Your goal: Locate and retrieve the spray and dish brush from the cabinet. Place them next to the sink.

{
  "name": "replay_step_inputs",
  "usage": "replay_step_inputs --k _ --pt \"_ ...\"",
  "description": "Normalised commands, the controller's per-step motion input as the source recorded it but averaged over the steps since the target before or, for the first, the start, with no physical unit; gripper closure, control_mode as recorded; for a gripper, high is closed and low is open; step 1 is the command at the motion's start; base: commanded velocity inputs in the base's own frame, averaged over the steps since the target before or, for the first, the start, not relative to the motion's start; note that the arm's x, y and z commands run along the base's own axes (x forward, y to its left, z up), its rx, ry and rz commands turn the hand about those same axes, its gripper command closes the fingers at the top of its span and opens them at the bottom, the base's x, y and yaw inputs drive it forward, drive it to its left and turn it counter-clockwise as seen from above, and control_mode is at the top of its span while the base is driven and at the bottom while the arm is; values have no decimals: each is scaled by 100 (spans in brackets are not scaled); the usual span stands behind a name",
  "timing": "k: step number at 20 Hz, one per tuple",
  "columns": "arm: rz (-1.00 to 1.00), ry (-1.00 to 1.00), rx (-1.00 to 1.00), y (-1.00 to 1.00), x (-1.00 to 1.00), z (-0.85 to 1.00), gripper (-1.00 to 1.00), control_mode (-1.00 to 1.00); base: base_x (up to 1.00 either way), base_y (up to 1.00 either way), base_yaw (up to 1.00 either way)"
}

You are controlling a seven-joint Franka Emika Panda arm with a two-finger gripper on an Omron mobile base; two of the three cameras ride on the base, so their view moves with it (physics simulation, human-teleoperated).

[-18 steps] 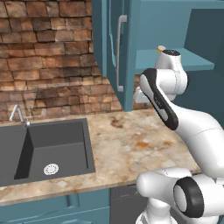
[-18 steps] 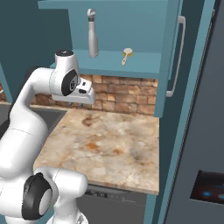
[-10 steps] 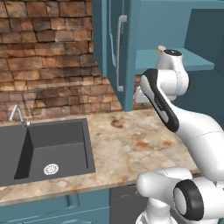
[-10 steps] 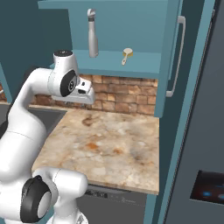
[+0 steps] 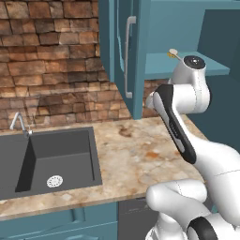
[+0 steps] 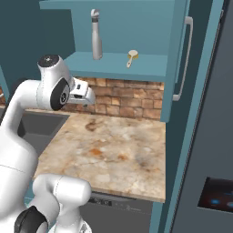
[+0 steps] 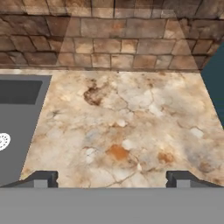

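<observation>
Sink set in the counter at left, end effector released and empty above the marbled counter, spray upright on the open cabinet shelf, dish brush lying just right of it.

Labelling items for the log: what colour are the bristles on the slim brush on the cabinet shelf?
Yellow, on the slim pale-handled dish brush; clearest in the right base view.

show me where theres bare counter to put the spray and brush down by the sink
The marble counter lies bare from the sink rim across to the brick wall and the front edge. The cabinet shelf holds the spray and dish brush, apart.
</observation>
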Motion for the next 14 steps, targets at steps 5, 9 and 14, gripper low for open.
replay_step_inputs --k 5,9,14 --pt "0 -11 -2 0 -9 19 -100 -100 0 0 0" --pt "0 -9 0 0 -7 19 -100 -100 0 0 0" --pt "0 0 0 -2 0 15 -100 -100 0 0 0"
